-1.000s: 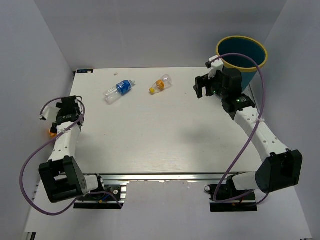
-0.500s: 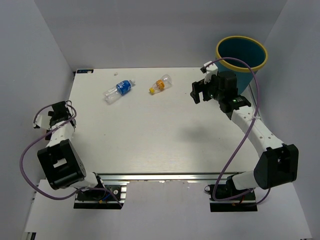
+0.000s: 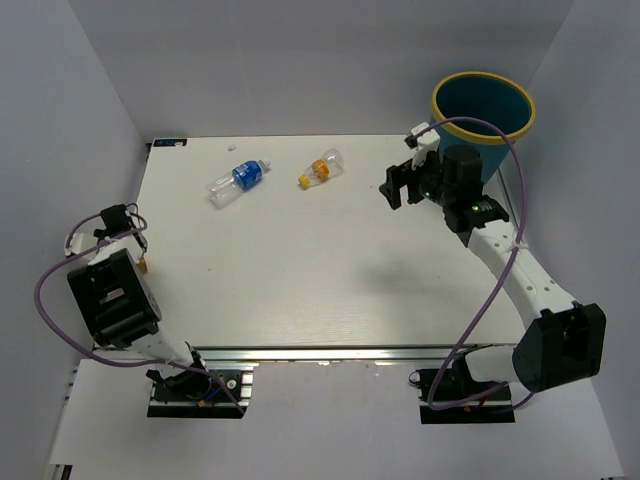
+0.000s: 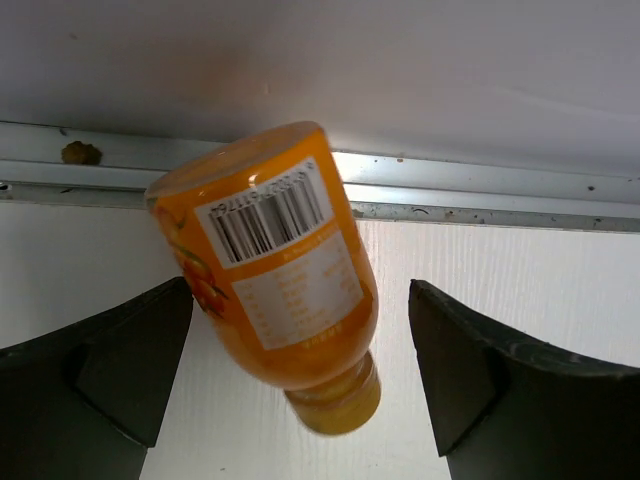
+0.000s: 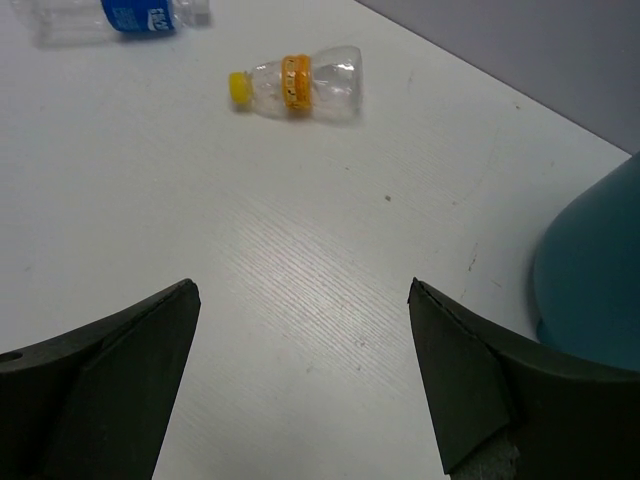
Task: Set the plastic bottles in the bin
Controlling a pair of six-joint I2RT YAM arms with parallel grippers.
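Note:
An orange bottle [image 4: 268,268] with a barcode label lies at the table's left edge against a metal rail, between the fingers of my open left gripper [image 4: 300,390]. In the top view only a bit of the orange bottle [image 3: 143,265] shows beside my left gripper [image 3: 118,230]. A clear bottle with a blue label [image 3: 238,180] and a clear bottle with an orange band and yellow cap [image 3: 322,168] lie at the back of the table. Both show in the right wrist view, the yellow-capped bottle [image 5: 300,82] and the blue-label bottle [image 5: 120,15]. My right gripper [image 3: 395,185] is open and empty, left of the teal bin [image 3: 483,110].
The bin's teal wall [image 5: 590,270] fills the right edge of the right wrist view. Grey walls close in the table on the left, back and right. The left arm is folded tightly near the left wall.
My left arm has folded back toward its base, and its gripper now straddles the orange bottle at the table's left edge. My right gripper has shifted slightly left, away from the bin.

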